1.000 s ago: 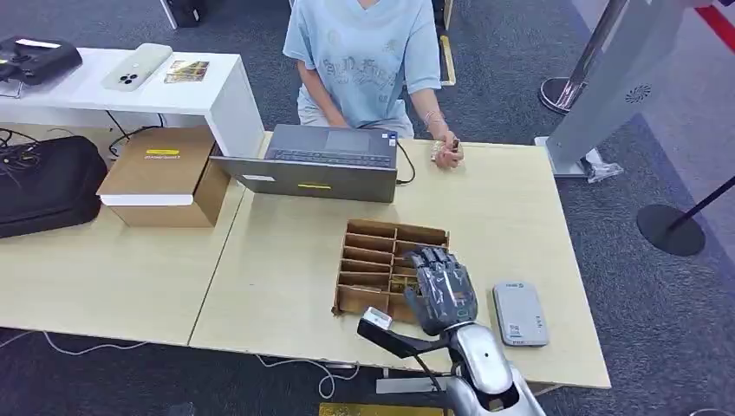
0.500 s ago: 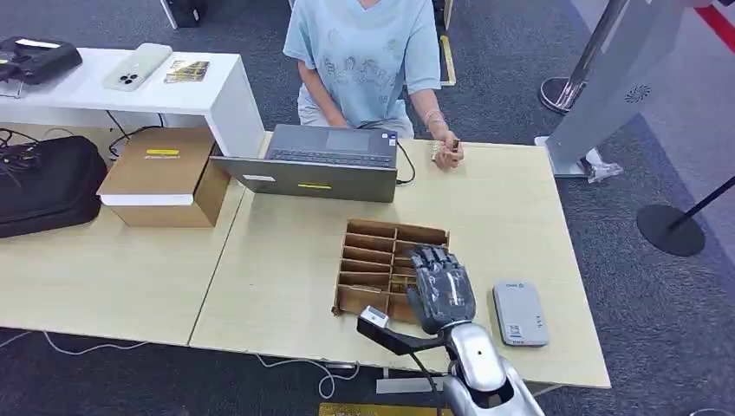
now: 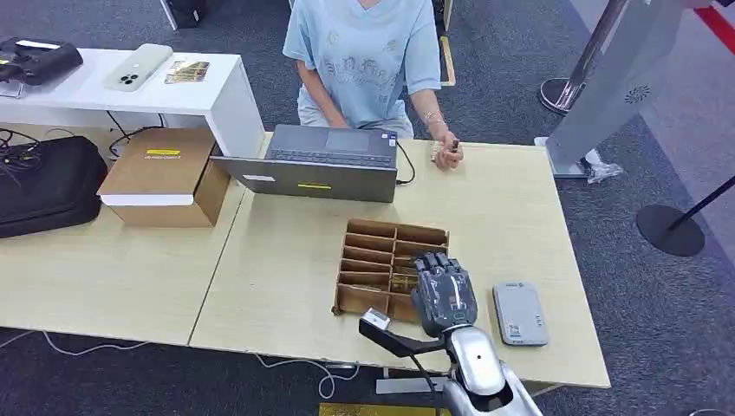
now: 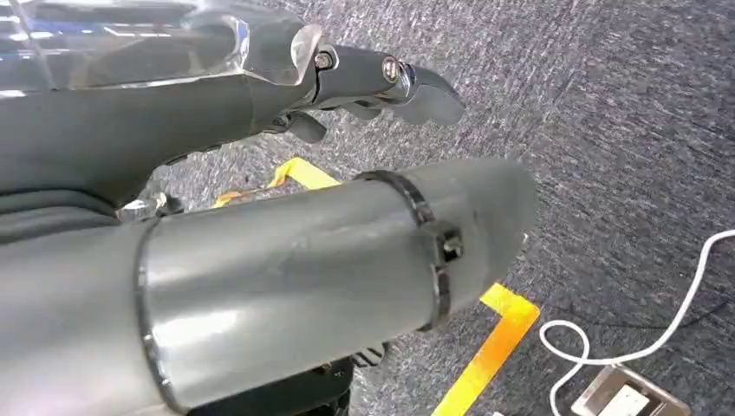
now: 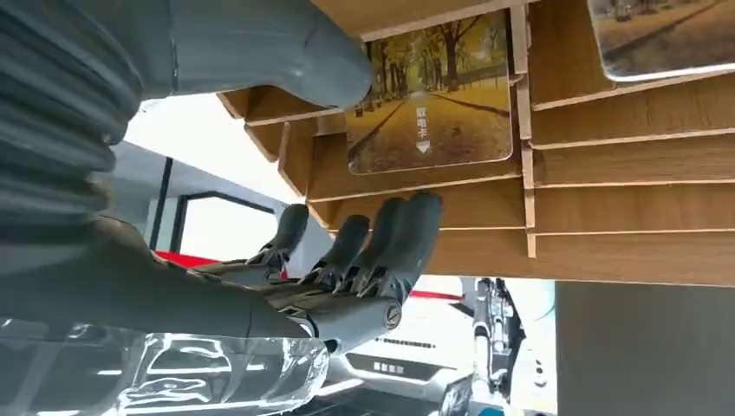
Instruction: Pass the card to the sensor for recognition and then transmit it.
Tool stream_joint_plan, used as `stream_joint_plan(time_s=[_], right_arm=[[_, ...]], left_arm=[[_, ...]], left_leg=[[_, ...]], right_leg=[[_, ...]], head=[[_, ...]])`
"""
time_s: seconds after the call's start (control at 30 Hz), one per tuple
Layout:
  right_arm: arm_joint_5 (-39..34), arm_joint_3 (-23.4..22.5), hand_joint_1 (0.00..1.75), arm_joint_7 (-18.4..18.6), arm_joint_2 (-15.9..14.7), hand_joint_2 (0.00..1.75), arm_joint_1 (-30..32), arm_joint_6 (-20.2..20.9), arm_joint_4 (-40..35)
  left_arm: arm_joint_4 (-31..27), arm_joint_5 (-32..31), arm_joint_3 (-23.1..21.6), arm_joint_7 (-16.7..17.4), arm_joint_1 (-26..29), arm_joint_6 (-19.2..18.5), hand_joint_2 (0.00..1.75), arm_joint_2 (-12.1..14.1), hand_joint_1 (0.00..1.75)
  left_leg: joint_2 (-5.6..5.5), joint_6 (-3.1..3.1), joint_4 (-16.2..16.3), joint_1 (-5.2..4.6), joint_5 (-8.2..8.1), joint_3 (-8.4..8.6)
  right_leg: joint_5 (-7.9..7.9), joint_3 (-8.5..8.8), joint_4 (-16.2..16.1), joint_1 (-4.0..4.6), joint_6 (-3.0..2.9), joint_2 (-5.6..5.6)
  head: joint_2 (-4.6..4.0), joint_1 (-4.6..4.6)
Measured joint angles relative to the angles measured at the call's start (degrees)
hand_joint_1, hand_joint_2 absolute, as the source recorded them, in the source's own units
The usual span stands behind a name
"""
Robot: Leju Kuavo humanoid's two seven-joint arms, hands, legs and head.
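At the bottom centre of the head view, the robot's right arm rises from the lower edge and ends in the right hand [image 3: 445,293], which hovers over the near right part of the wooden slotted rack [image 3: 373,260]. In the right wrist view this hand's fingers [image 5: 381,251] are bent at the knuckles, their tips pointing towards the rack, with the thumb [image 5: 286,52] apart from them on the other side of a card [image 5: 429,95]; nothing is pinched between them. That card, printed with an autumn tree avenue, stands in one of the rack's slots, and a second card [image 5: 663,35] of the same kind sits in a neighbouring column of slots.

The left hand [image 4: 381,82] shows in the left wrist view above grey carpet with yellow floor tape [image 4: 485,347] and a white cable [image 4: 641,338]; its fingers look loosely curled and hold nothing.

Just right of the rack in the head view, on the pale wooden table [image 3: 520,225], lies the grey sensor [image 3: 519,314], flat and apart from the hand.

Further up the frame, at the table's far edge, stands an open laptop [image 3: 325,160]. Behind it sits a person [image 3: 364,56] in a light blue shirt, one hand resting on the table beside the laptop. At upper left are a cardboard box [image 3: 165,178], a black bag [image 3: 48,182] and a white side table [image 3: 130,91] bearing a phone [image 3: 137,66].
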Motion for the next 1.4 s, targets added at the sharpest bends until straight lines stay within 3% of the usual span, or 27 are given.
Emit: stream_joint_plan(time_s=[0.4,0.5,0.7,0.87,1.2,1.27,1.4], right_arm=[[0.00,-0.50,1.12,-0.04,-0.02,1.75,0.63,-0.39,0.15],[0.00,-0.70,1.29,-0.11,-0.02,1.75,0.74,-0.39,0.15],[0.00,-0.96,1.27,-0.35,-0.02,1.75,0.80,-0.55,0.13],[-0.02,-1.31,1.40,-0.92,-0.02,1.75,0.81,-0.66,0.13],[-0.02,-1.64,1.48,-1.40,0.00,1.75,0.81,-1.14,0.29],[-0.13,-1.75,1.69,-1.44,0.00,1.75,0.81,-1.22,0.29],[-0.17,-1.88,1.75,-1.57,0.00,1.75,0.85,-1.84,0.29]], left_arm=[[0.00,3.63,2.15,3.41,-0.74,1.33,0.00,-0.33,0.00],[0.00,4.31,2.80,4.13,-0.94,1.73,0.00,-0.50,0.00],[0.00,4.98,3.24,4.35,-1.01,1.79,0.00,-0.64,0.00],[0.00,5.69,3.57,5.25,-1.10,1.99,0.00,-0.64,0.00],[0.00,8.22,4.48,7.39,-1.84,3.91,0.00,-0.79,0.00],[0.00,8.57,4.48,7.93,-1.97,4.22,0.00,-0.85,0.00],[0.00,9.16,4.48,8.24,-2.09,4.87,0.00,-0.94,0.00]], left_leg=[[0.00,0.00,0.00,0.00,-0.01,-0.01],[0.01,0.00,0.00,0.00,0.00,-0.01],[0.01,0.00,0.00,0.00,-0.01,0.00],[0.01,0.00,0.00,0.00,0.00,0.00],[0.02,0.00,0.00,0.00,0.00,0.00],[0.02,0.00,0.00,0.00,0.00,0.00],[0.02,0.00,0.00,0.00,0.00,0.00]], right_leg=[[-0.01,-0.02,0.00,0.00,0.00,0.01],[-0.01,-0.01,0.00,0.00,0.00,0.02],[-0.01,-0.01,0.00,0.00,0.00,0.02],[0.00,-0.01,0.00,0.00,0.00,0.02],[0.00,0.00,0.01,0.00,0.00,0.02],[0.00,0.00,0.00,0.00,0.00,0.02],[0.00,-0.01,0.00,0.00,0.00,0.02]], head=[[0.00,0.00],[0.00,0.00],[0.00,0.00],[0.00,0.00],[0.00,0.00],[0.00,0.02],[0.00,0.00]])
